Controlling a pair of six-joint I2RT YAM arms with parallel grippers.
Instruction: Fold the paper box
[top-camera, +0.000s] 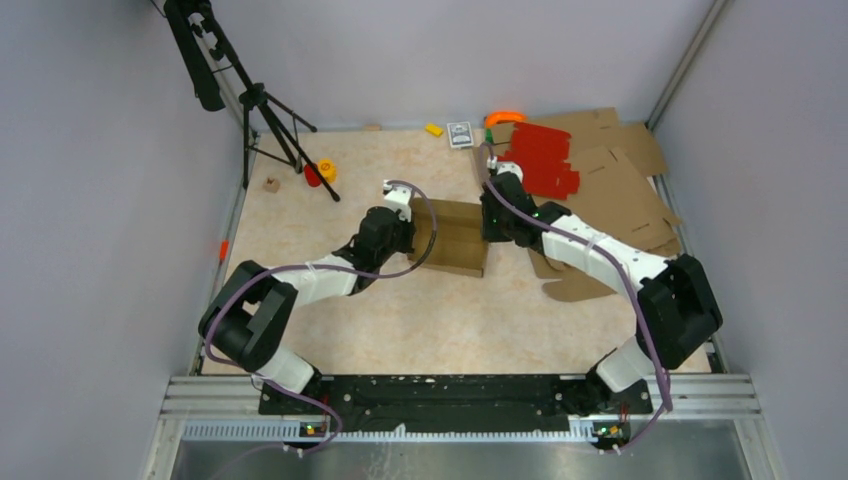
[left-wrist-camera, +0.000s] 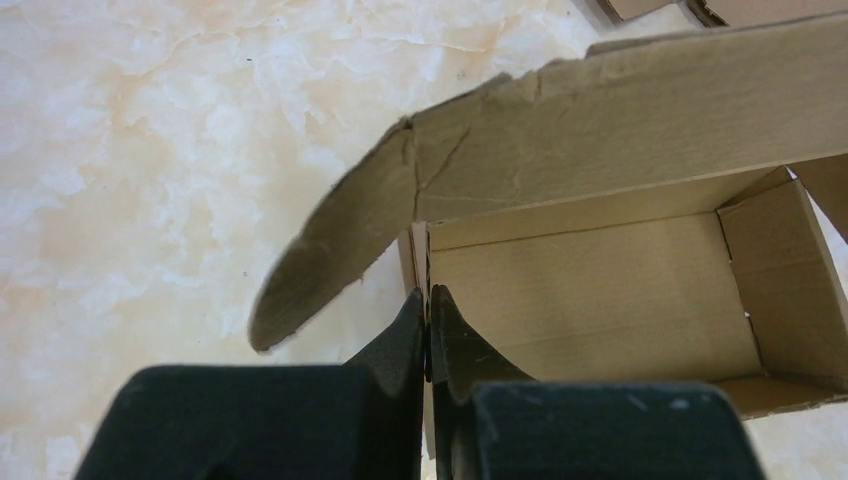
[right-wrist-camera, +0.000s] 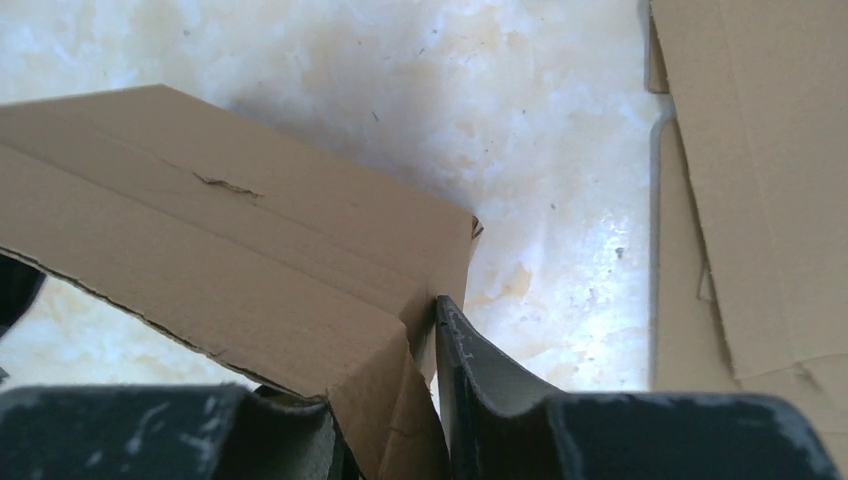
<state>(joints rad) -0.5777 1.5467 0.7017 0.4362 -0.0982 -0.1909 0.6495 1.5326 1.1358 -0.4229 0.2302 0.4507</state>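
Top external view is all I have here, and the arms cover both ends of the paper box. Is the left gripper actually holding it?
Observer: Yes. The left wrist view shows the left gripper shut on the edge of the paper box, at its end wall.
Operator: And the right one?
Observer: The right gripper has a finger on each side of the cardboard at the opposite end. I can't tell whether it is clamping.
Operator: Any damage I can't see?
Observer: The raised lid flap has a crack beside the crease of its rounded tab.
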